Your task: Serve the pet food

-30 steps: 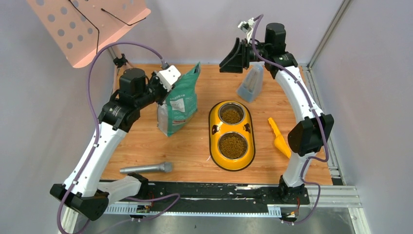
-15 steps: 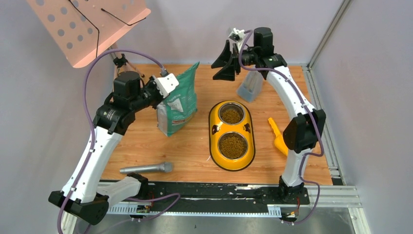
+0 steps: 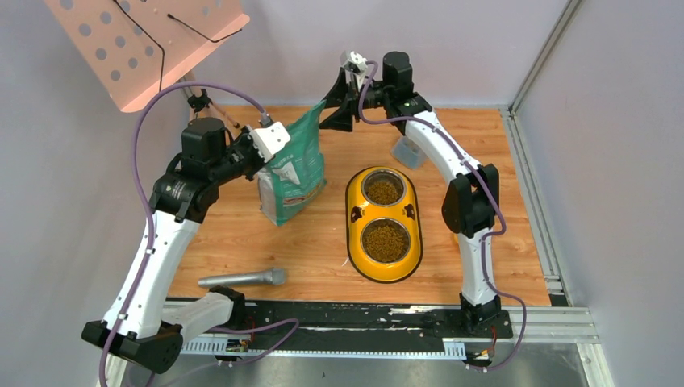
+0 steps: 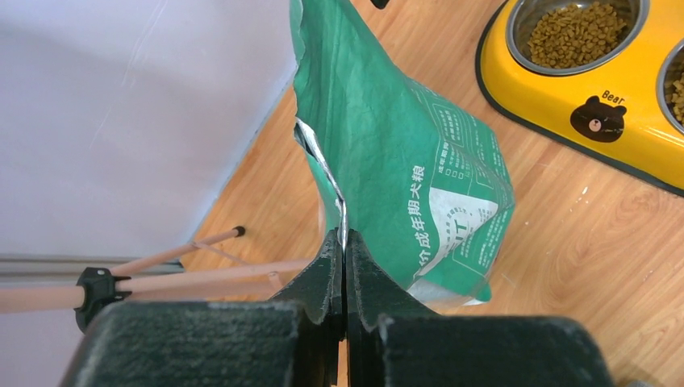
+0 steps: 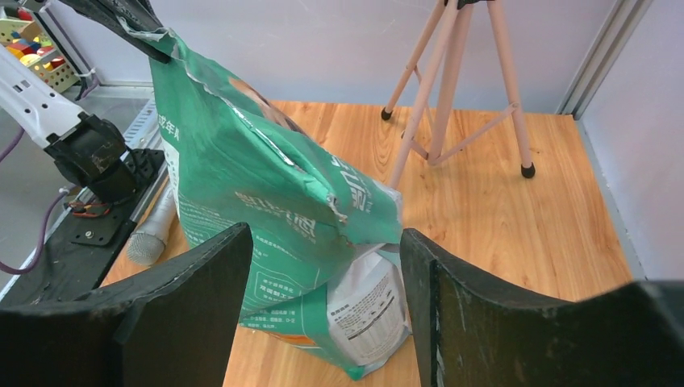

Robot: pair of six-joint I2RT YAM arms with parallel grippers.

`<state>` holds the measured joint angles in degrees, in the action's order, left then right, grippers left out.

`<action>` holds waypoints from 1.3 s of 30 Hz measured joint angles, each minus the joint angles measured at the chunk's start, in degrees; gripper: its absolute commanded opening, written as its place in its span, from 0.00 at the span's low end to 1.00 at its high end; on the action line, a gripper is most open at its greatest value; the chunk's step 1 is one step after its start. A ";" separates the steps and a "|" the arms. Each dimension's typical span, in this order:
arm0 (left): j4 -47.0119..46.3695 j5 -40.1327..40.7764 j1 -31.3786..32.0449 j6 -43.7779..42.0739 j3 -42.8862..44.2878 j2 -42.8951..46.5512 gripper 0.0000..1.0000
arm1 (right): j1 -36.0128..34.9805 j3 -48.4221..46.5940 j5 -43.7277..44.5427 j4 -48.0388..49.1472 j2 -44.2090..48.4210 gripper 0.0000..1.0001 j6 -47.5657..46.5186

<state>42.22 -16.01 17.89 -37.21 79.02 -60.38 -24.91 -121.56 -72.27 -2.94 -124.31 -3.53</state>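
Observation:
The pet food fills both steel bowls, far (image 3: 385, 192) and near (image 3: 385, 241), of the yellow feeder (image 3: 355, 218); the left wrist view also shows pet food (image 4: 574, 32) in one bowl. Left of the feeder stands the green bag (image 3: 294, 173), upright with its top torn open. My left gripper (image 3: 282, 153) is shut on the bag's (image 4: 403, 161) left top edge, the silver lining pinched between the fingers (image 4: 344, 242). My right gripper (image 3: 335, 113) hovers open at the bag's far top corner. From that wrist the bag (image 5: 266, 193) shows between the spread fingers, midpoint (image 5: 324, 234), untouched.
A grey microphone (image 3: 242, 278) lies near the front left. A pink music stand (image 3: 145, 44) hangs over the back left, its tripod legs (image 5: 452, 89) behind the bag. A grey-blue container (image 3: 406, 151) sits at the back, partly under the right arm.
The left gripper has closed on the bag's edge and drawn slightly left. The right arm has swung left from above the grey-blue container to the bag's top, still open.

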 measured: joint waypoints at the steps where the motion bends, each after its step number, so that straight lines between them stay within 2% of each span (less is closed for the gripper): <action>1: 0.02 0.00 -0.11 0.00 0.00 0.04 0.00 | 0.00 0.00 -0.02 0.94 -0.15 0.63 0.42; 4: 0.07 0.00 -0.35 0.00 0.00 0.07 0.00 | 0.02 0.00 -0.70 3.08 -0.22 0.58 2.19; 9: 0.07 0.02 -0.70 0.00 0.02 0.07 0.00 | -0.17 0.00 -3.85 7.98 -0.22 0.37 6.82; 12: 0.02 0.42 -0.81 0.00 0.02 0.07 0.00 | -0.33 0.00 -4.55 9.01 -0.22 0.32 8.46; 18: -0.13 1.18 -2.47 0.02 0.02 0.07 0.00 | -0.92 0.00 -4.81 9.99 -0.22 0.00 10.14; 25: 1.86 -1.36 -6.56 0.11 1.84 -0.81 0.00 | -0.81 1.25 -4.76 9.75 1.01 0.00 12.48; 32: 15.41 -18.29 -19.76 0.44 14.67 -8.24 0.00 | -1.14 4.59 -8.00 6.56 5.53 0.00 18.43; 39: 27.19 -28.41 -21.79 -0.68 19.93 -9.16 0.00 | -1.05 11.13 -9.62 4.20 12.17 0.00 20.57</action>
<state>69.41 -44.42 -3.90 -37.89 98.96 -69.54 -25.96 -110.43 -81.89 1.26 -112.14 17.04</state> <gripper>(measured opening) 0.009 0.021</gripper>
